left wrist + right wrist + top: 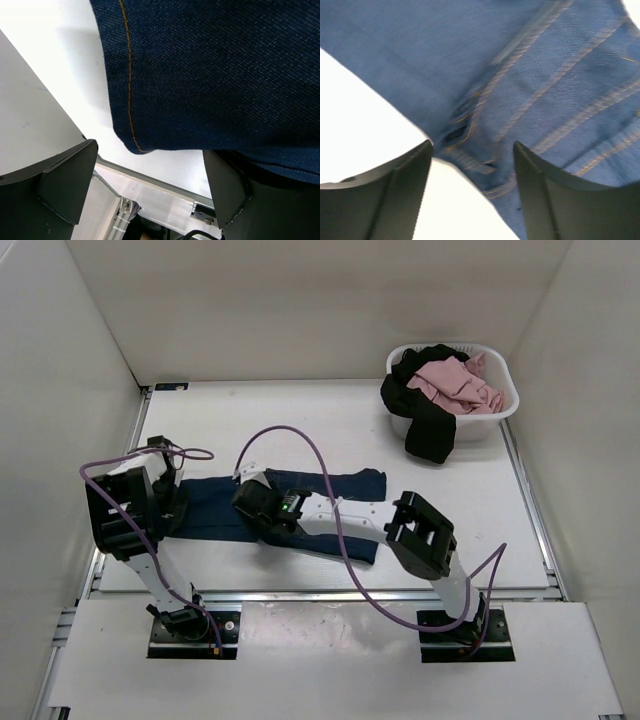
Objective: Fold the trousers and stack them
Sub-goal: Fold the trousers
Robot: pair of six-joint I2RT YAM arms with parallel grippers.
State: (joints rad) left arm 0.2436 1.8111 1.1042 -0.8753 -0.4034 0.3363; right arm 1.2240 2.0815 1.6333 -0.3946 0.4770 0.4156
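The trousers (340, 485), dark navy denim with orange stitching, lie flat across the middle of the white table (300, 420). My left gripper (172, 502) is at their left end, low over the table. In the left wrist view it (150, 150) is open, and a stitched edge of the trousers (210, 75) lies just past the fingertips. My right gripper (252, 502) is over the middle of the trousers. In the right wrist view it (471, 145) is open, straddling the edge of the trousers (530, 85) at a seam with orange stitching. Neither holds anything.
A white laundry basket (510, 390) with pink and black clothes stands at the back right; a black garment (430, 430) hangs over its front. White walls enclose the table on the left, back and right. The table's front rail (165, 185) shows below the left gripper.
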